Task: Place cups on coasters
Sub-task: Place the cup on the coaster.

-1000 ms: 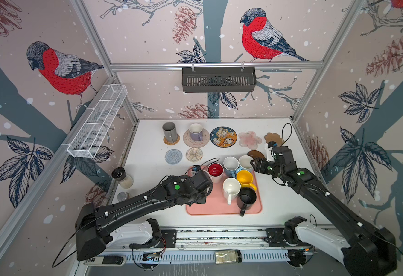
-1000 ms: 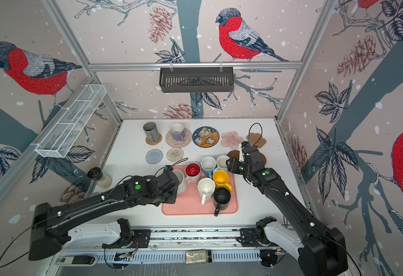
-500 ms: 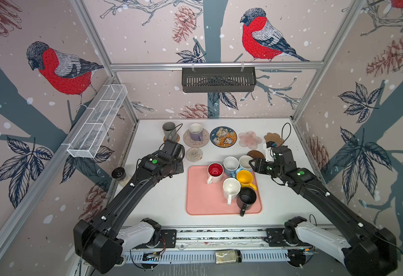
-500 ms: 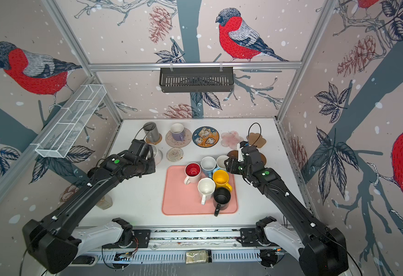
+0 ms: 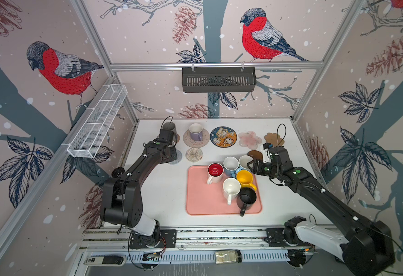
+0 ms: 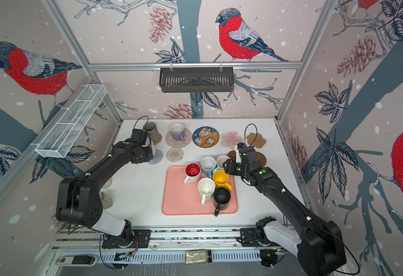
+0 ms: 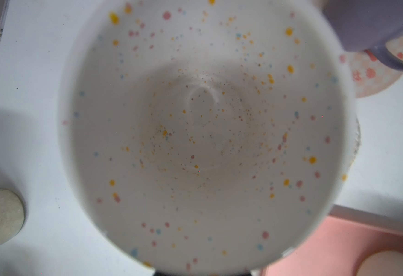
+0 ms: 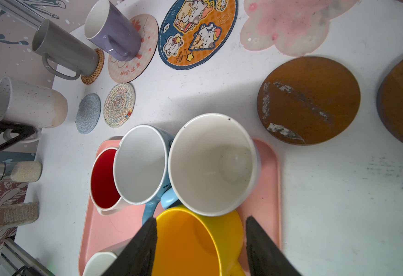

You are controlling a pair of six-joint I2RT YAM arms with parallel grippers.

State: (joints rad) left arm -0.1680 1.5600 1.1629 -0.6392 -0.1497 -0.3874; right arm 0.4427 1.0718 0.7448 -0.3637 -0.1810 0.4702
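Room is tightest around the right gripper (image 8: 200, 218): six mugs stand bunched on the pink tray (image 5: 200, 203) directly beneath it. A scuffed brown disc (image 8: 308, 100) and a second brown disc (image 8: 401, 100) lie bare just past it, on the side away from the left arm. Back toward that arm's own base, the white table (image 5: 284, 210) is open to the front rail. Between the two grippers, the tray's bare part and a wide band of table lie free. The left gripper (image 5: 172, 154) works close to the side wall, with a capped jar (image 8: 16, 170) at the table's edge behind it. The grey mug (image 5: 169, 127) on its straw mat (image 8: 95, 69) is just ahead of it.

The right gripper's jaws stand about half apart and hold nothing. The yellow mug (image 8: 191, 243) shows between the fingers (image 8: 145, 243), and the wide white-lined mug (image 8: 212, 165) is just beyond their tips. The left gripper is clamped narrowly on the speckled white mug (image 8: 28, 102), near its handle — upright, its base hanging just clear of the grey round coaster (image 8: 88, 113), beside the cream woven round (image 8: 119, 104).
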